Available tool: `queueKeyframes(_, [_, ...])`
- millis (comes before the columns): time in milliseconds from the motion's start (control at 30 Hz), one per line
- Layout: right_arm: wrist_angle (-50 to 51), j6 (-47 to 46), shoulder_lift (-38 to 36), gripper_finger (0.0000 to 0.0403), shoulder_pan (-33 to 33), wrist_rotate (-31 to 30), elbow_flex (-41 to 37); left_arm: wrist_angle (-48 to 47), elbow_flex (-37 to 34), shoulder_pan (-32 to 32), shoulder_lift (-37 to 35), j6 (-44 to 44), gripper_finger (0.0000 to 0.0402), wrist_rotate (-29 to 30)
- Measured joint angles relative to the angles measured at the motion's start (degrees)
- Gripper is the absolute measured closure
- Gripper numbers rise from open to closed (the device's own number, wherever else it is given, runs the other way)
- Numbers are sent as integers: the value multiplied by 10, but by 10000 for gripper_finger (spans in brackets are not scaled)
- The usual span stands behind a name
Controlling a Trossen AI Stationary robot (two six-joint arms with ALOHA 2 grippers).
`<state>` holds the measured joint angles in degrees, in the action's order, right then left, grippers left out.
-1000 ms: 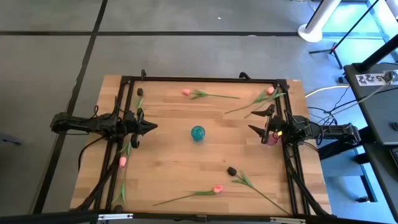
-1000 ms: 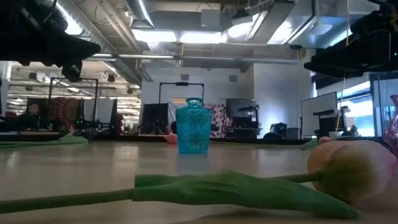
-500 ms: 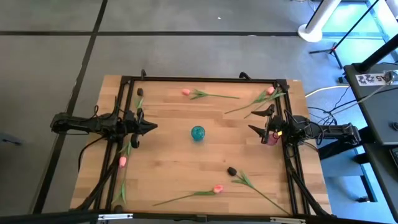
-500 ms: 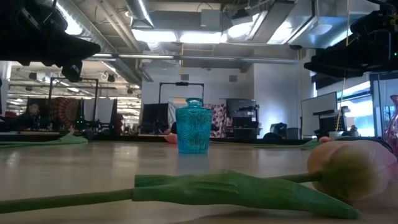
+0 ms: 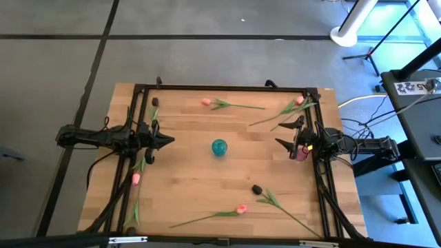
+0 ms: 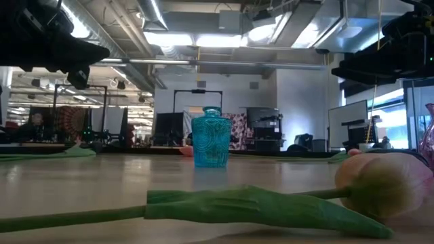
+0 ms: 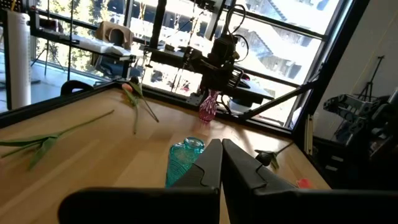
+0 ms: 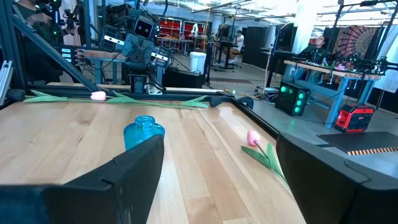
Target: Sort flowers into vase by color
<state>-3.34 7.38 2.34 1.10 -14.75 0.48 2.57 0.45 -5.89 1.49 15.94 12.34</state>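
Several artificial tulips lie flat on the wooden table. Pink heads are at the far edge (image 5: 206, 102), far right (image 5: 299, 100), left (image 5: 136, 178) and near edge (image 5: 241, 209). Black heads are at the far left (image 5: 155, 102) and near right (image 5: 256, 189). A blue vase (image 5: 219, 147) stands upright mid-table. A pink vase (image 5: 301, 153) stands at the right edge. My left gripper (image 5: 169, 140) hovers left of the blue vase, shut and empty (image 7: 221, 155). My right gripper (image 5: 289, 132) hovers by the pink vase, open wide and empty (image 8: 217, 168).
A black frame (image 5: 220, 87) runs along the table's far, left and right sides. The near pink tulip (image 6: 383, 186) lies close in front of the low camera. Bare wood lies between the blue vase and both grippers.
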Motion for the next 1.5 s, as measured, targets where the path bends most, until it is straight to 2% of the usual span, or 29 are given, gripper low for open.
queueKeyframes(333, [-2,4,0,93,0,0,0,0,0,0,0,0,401,0])
queueKeyframes(400, [-9,-23,0,93,0,9,0,0,0,0,0,0,401,0])
queueKeyframes(567, [-118,-148,3,93,0,81,0,0,0,0,0,0,401,0])
queueKeyframes(633, [-181,-142,14,93,0,134,0,0,0,0,0,0,401,0])
queueKeyframes(700, [-235,-136,38,93,1,158,2,0,0,0,0,0,401,0])
queueKeyframes(800, [-220,-152,92,93,1,118,25,0,0,0,0,0,401,0])
queueKeyframes(900, [-228,-174,179,93,0,79,53,0,0,0,0,0,401,0])
queueKeyframes(1100, [-238,-190,362,93,0,80,117,0,0,0,0,0,401,0])
queueKeyframes(1233, [-242,-174,445,93,0,88,164,0,0,0,0,0,401,0])
queueKeyframes(1367, [-234,-176,529,93,0,60,216,0,0,0,0,0,401,0])
queueKeyframes(1500, [-184,-158,615,93,-5,48,286,0,0,0,0,0,401,0])
